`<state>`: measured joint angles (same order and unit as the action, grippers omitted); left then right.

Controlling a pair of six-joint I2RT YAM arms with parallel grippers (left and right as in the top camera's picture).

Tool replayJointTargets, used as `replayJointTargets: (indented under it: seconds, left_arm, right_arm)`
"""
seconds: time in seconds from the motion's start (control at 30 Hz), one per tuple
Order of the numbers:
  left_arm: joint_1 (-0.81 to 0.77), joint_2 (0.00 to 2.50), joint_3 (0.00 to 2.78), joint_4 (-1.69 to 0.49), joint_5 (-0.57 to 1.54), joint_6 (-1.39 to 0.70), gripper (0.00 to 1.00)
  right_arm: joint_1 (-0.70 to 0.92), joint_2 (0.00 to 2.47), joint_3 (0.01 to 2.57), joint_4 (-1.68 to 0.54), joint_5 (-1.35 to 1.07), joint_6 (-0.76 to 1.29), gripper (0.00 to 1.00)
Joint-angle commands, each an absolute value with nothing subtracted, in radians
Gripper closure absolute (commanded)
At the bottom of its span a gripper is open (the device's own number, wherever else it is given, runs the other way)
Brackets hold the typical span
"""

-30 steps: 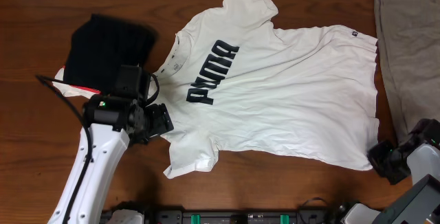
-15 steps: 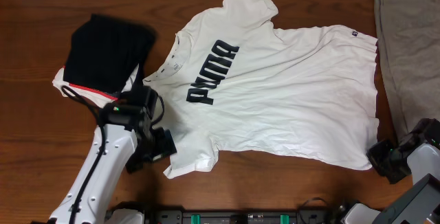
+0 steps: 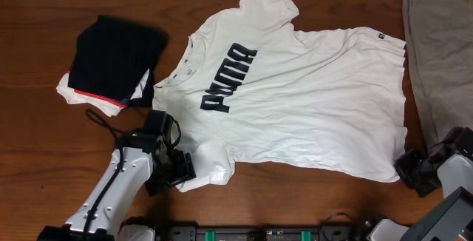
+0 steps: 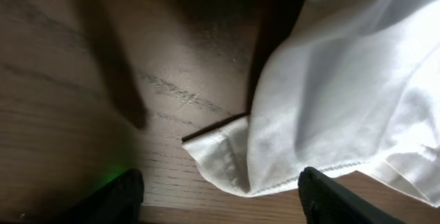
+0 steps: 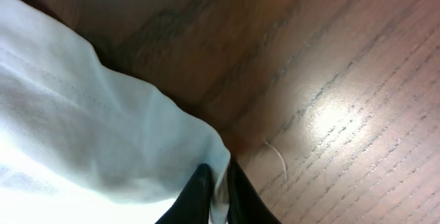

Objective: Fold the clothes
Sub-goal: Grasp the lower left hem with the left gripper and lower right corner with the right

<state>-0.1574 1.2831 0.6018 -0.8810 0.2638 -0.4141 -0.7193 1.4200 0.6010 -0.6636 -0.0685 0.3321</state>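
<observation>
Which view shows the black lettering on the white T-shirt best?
Overhead: the black lettering on the white T-shirt is whole and legible. The left wrist shows only a plain hemmed sleeve corner; the right wrist only a bare white edge. Neither shows lettering.

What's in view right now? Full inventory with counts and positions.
T-shirt: 1, white with black PUMA lettering, spread flat mid-table
folded garment: 1, black with a red edge, upper left, beside the shirt's collar
cloth: 1, olive-grey, flat at the right edge
table: 1, brown wood, under everything
left arm: 1, white and black, lower left, jaws open at the shirt's sleeve edge
right arm: 1, black and grey, lower right, jaws shut on the shirt's hem corner
</observation>
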Motion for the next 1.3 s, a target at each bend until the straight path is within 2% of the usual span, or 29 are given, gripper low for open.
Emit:
replayJointTargets:
  seconds: [0.0,0.13,0.7,0.83,0.9,0.93,1.0,1.03,1.27]
  left_arm:
    - [-0.154,1.287,0.595,-0.879,0.28,-0.401,0.27]
    - [-0.154,1.287,0.592,-0.876,0.279,-0.416,0.31]
    - [-0.154,1.318,0.541,-0.782,0.277,-0.63,0.32]
    - [-0.154,1.353,0.501,-0.727,0.286,-0.654,0.36]
    - [-0.154,1.368,0.498,-0.719,0.307,-0.653,0.43]
    - [-0.154,1.372,0.498,-0.718,0.307,-0.653,0.53]
    - [-0.154,1.372,0.498,-0.716,0.307,-0.653,0.86]
    - [-0.154,1.372,0.498,-0.716,0.307,-0.653,0.94]
    - [-0.154,1.371,0.511,-0.737,0.367,-0.58,0.94]
  right_arm:
    - [-0.695,1.467,0.56,-0.653,-0.094,0.331,0.9]
    - [-0.692,1.467,0.56,-0.654,-0.094,0.331,0.9]
    - [-0.692,1.467,0.56,-0.654,-0.095,0.331,0.89]
    - [-0.692,1.467,0.56,-0.654,-0.095,0.331,0.91]
    - [-0.692,1.467,0.56,-0.654,-0.095,0.331,0.93]
    - [-0.692,1.467,0.56,-0.654,-0.095,0.331,0.97]
    - [-0.692,1.467,0.56,-0.657,-0.095,0.331,0.99]
    - [-0.692,1.466,0.56,-0.658,-0.096,0.331,0.99]
    - [-0.692,1.466,0.619,-0.738,-0.103,0.327,0.99]
